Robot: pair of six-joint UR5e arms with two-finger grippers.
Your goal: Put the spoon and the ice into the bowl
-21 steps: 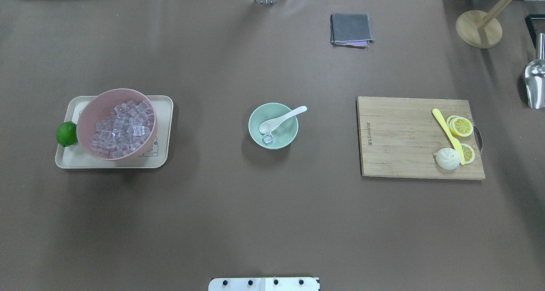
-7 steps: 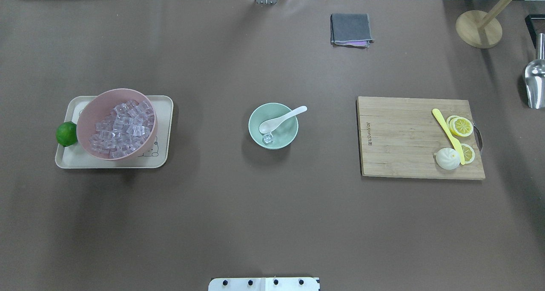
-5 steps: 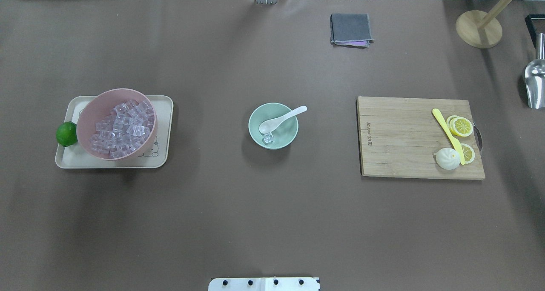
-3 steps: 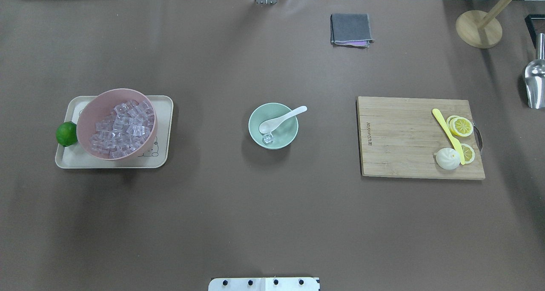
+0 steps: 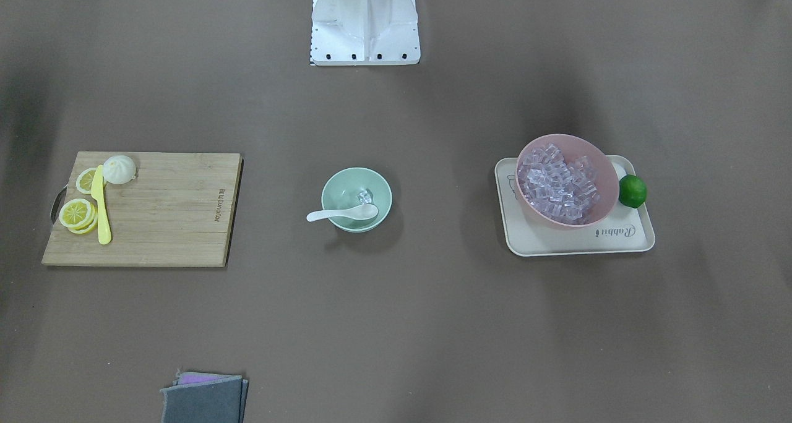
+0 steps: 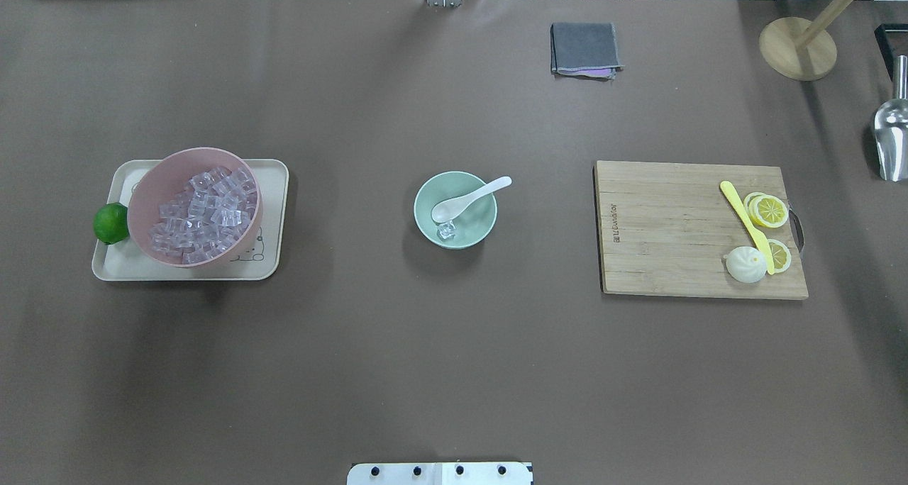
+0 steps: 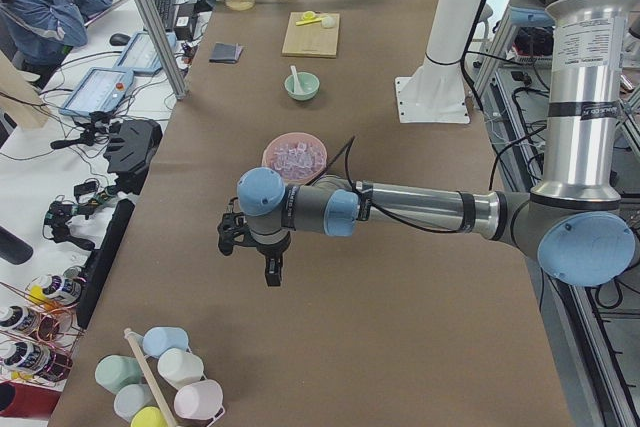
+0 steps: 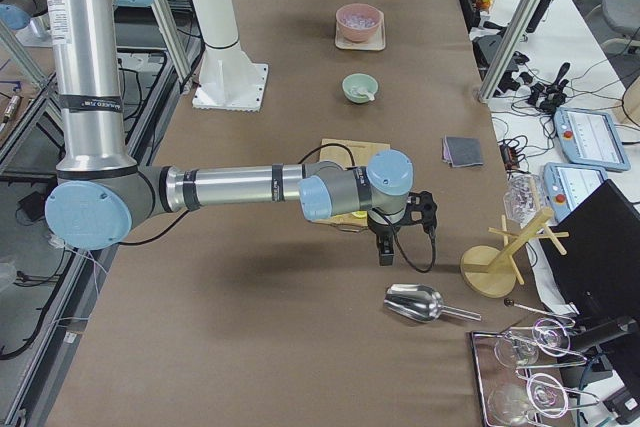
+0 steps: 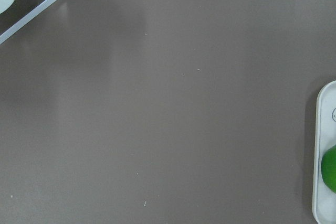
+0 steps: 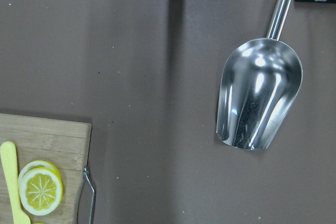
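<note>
The mint-green bowl (image 6: 474, 224) stands at the table's middle, also in the front-facing view (image 5: 376, 191). The white spoon (image 6: 468, 198) lies with its scoop in the bowl and its handle over the rim (image 5: 328, 215). One clear ice cube (image 6: 446, 231) (image 5: 365, 196) sits in the bowl beside the scoop. Several more ice cubes (image 6: 202, 215) fill the pink bowl (image 6: 152, 187). My left gripper (image 7: 271, 273) hangs over bare table beyond the tray. My right gripper (image 8: 385, 250) hangs past the cutting board near the scoop. Both show only in side views, so I cannot tell if they are open or shut.
The pink bowl sits on a cream tray (image 6: 273, 187) with a lime (image 6: 111, 223). A cutting board (image 6: 674, 230) holds a yellow knife (image 6: 741, 219), lemon slices and a bun. A metal scoop (image 10: 260, 93), a wooden stand (image 6: 797, 48) and a grey cloth (image 6: 584, 48) lie farther off.
</note>
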